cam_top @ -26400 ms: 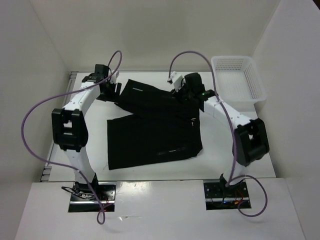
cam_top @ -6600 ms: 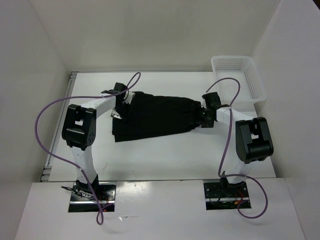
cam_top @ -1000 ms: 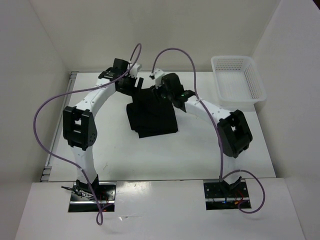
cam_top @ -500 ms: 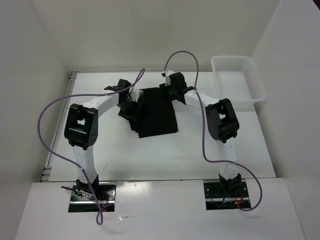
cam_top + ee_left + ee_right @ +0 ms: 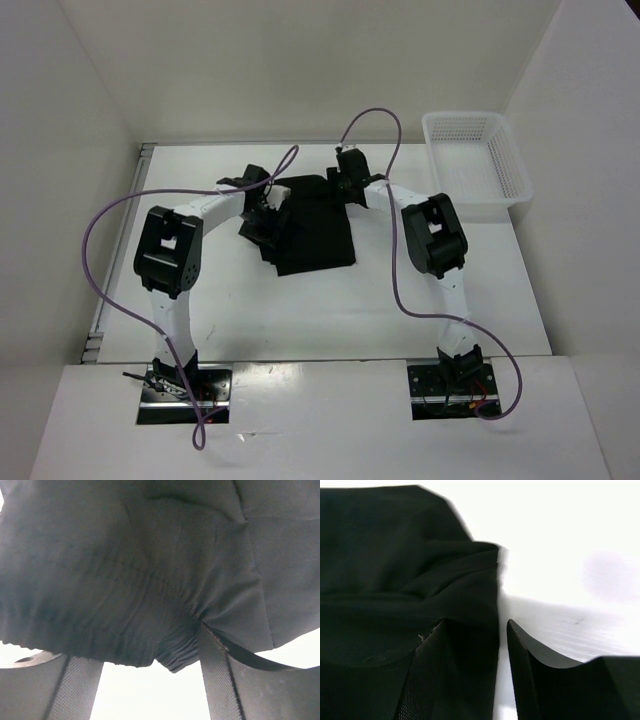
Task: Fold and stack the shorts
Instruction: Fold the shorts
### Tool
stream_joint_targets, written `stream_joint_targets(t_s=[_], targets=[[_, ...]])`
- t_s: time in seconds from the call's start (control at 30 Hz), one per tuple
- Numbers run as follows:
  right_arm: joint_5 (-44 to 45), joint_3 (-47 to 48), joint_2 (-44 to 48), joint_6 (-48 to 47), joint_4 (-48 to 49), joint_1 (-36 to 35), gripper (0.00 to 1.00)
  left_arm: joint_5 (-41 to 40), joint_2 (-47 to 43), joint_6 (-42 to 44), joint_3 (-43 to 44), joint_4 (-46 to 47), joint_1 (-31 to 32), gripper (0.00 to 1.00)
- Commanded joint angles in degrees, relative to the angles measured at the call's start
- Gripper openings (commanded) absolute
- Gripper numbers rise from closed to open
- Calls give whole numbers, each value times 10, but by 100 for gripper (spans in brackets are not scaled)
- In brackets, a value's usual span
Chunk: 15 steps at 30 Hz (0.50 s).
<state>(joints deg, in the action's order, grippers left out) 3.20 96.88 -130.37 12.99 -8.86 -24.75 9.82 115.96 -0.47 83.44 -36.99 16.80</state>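
Shorts [image 5: 310,228] lie folded into a compact black bundle on the table [image 5: 450,290], a little left of centre and toward the far side; the bundle's long axis runs near to far, slightly tilted. We judge the folding nearly done, with tidying and stacking left.

Our left gripper [image 5: 135,647] sits at the bundle's left edge, jaws wide; a gathered edge of cloth hangs into the gap, bare table shows between the fingers, and nothing looks pinched. Our right gripper [image 5: 476,630] sits at the far right corner, jaws narrower yet apart; the fabric's edge lies in the gap with a sliver of white beside one finger, so we see no grip there either.

A white mesh basket [image 5: 512,170] stands well apart at the far right; the right arm is the nearer one for any carry that way, though we cannot tell whether the stack belongs there. Lifting by one corner could let the layers slide open; we think both sides need support.
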Motion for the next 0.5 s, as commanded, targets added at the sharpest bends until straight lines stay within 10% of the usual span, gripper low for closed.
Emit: stream_joint_targets(t_s=[0.0,0.27,0.47], targets=[[72,37,-6,1,-1,1,56,-58,-10,5,-17,-11,-2,77],[118,78,86,-68,13,1,100,-23,-101,5,29,-5,-2,90],[66,19,222,-186,-22,13,100,1,-196,5,40,8,-10,94]])
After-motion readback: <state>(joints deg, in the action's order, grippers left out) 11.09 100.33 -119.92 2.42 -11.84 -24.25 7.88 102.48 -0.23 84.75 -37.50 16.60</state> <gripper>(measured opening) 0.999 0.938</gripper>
